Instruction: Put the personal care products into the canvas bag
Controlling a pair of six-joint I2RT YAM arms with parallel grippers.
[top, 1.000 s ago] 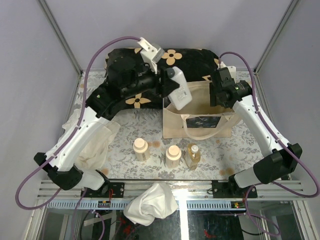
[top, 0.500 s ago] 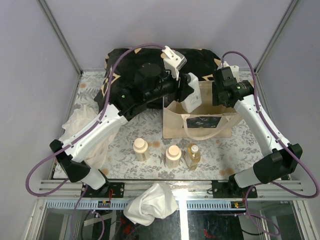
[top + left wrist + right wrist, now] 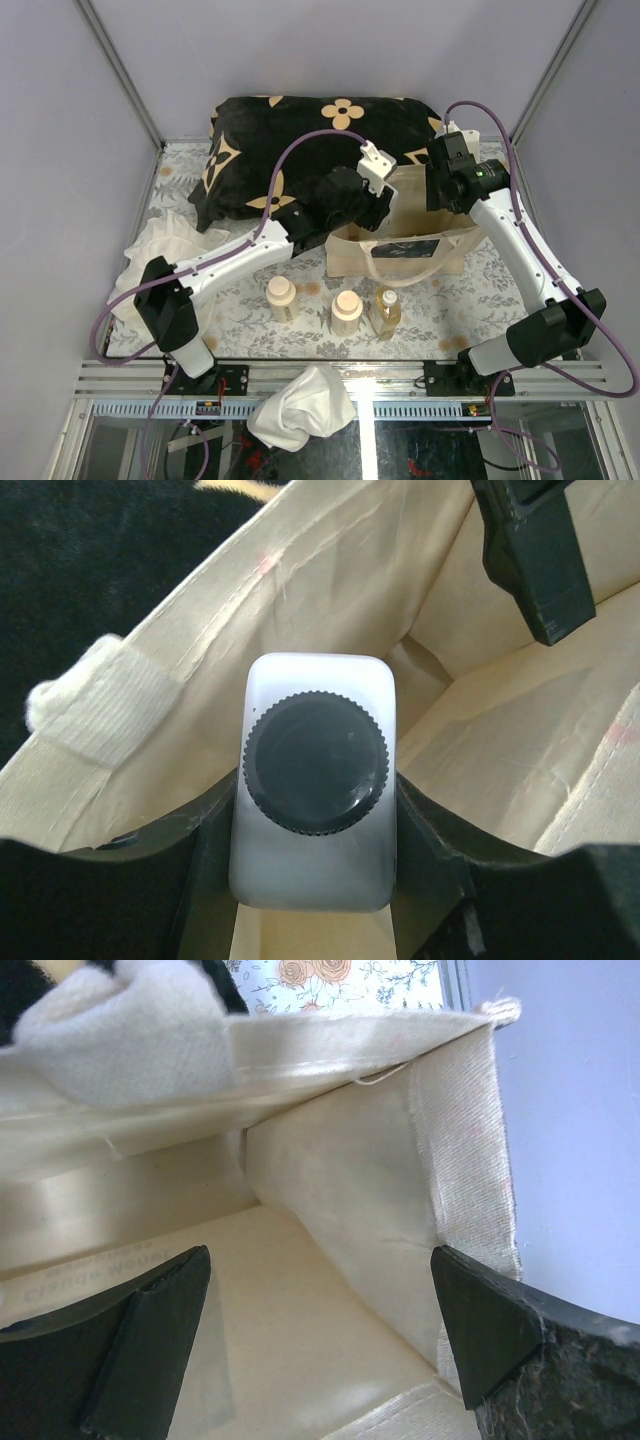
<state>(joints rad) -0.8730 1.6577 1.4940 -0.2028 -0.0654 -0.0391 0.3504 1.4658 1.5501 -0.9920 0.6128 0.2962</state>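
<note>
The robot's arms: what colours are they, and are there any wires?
Both the left arm and right arm have smooth white shells with black joints and black wrists. A purple cable loops along each. Each end effector has two blocky black fingers.

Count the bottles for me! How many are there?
4. The first cream bottle, the second cream bottle and the amber bottle stand in a row on the table before the bag. The left hand holds the white bottle in the bag's mouth. Others may hide inside.
</note>
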